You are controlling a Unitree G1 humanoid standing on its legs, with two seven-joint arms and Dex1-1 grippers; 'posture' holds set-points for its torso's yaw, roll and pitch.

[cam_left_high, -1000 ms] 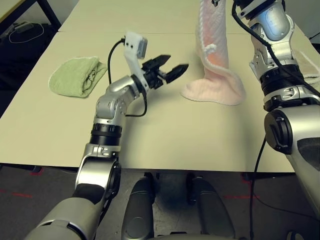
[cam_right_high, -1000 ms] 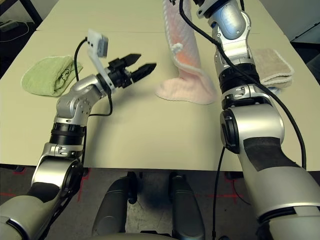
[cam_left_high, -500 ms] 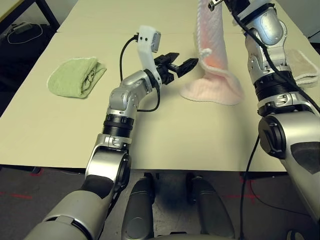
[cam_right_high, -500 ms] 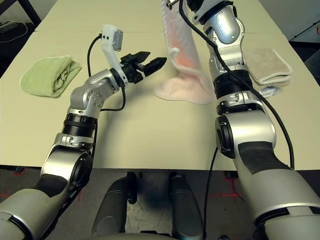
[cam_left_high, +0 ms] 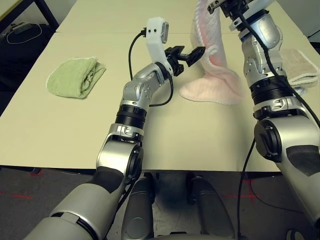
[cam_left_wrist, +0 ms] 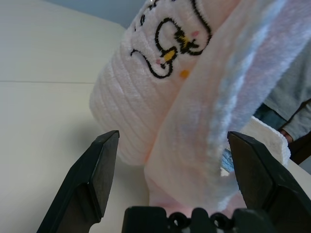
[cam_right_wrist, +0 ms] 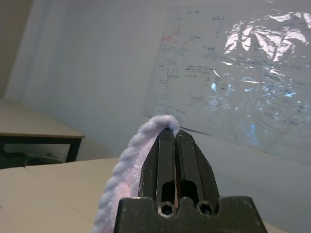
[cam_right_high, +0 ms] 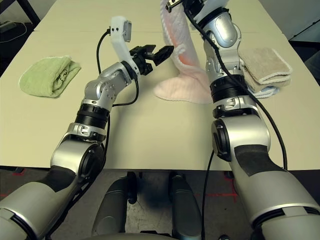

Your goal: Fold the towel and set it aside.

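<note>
The pale pink towel (cam_left_high: 210,90) hangs from its top edge, and its lower end is heaped on the table (cam_left_high: 150,135). My right gripper (cam_left_high: 220,6) is raised high at the back and shut on that white-edged top edge (cam_right_wrist: 131,165). My left gripper (cam_left_high: 192,54) is stretched out at mid height, right at the left side of the hanging towel. It is open. In the left wrist view, its two black fingers (cam_left_wrist: 97,179) stand just short of a hanging fold of the towel (cam_left_wrist: 194,121), which carries dark embroidered outlines.
A rolled green towel (cam_left_high: 75,76) lies at the table's left. A folded beige towel (cam_left_high: 300,62) sits at the right on a white and blue one. A person's grey sleeve (cam_left_wrist: 291,92) shows beyond the towel. A black bag (cam_left_high: 20,35) lies on the floor at the far left.
My left gripper has reached forward and to the right, from clear of the towel to just short of its left edge. The right arm holds the towel up and has shifted slightly left.
</note>
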